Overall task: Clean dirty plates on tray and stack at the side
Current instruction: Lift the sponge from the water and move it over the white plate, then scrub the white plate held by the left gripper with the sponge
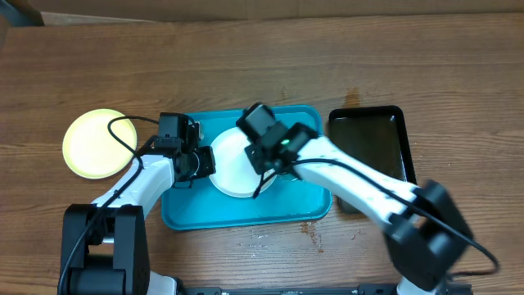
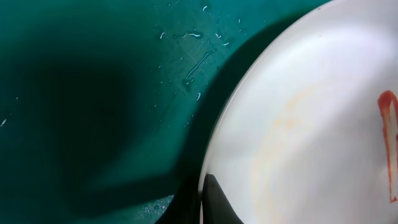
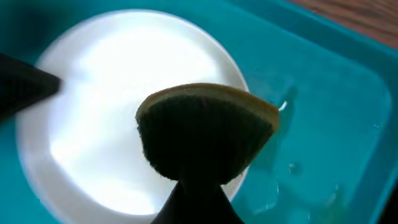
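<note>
One yellow plate (image 1: pixel 98 143) looks done, left of the tray (image 1: pixel 246 215). On the tray, your left gripper (image 1: pixel 206 162) pinches a smeared white plate (image 1: pixel 233 172); your right gripper (image 3: pixel 198 193) pinches a sponge (image 3: pixel 205 134).

Glare whitens the plate (image 3: pixel 118 81); right wrist view blurred.

Left pincer (image 1: pixel 206 162), right pincer (image 1: pixel 273 162), both clamped

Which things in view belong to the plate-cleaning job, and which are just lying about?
Job in hand:
- white plate, red-smeared, on the tray
- sponge in the right gripper
- left gripper, shut on the white plate's rim
- yellow-green plate on the table, left of the tray

Lying about:
- black tray, right of the turquoise one
</note>
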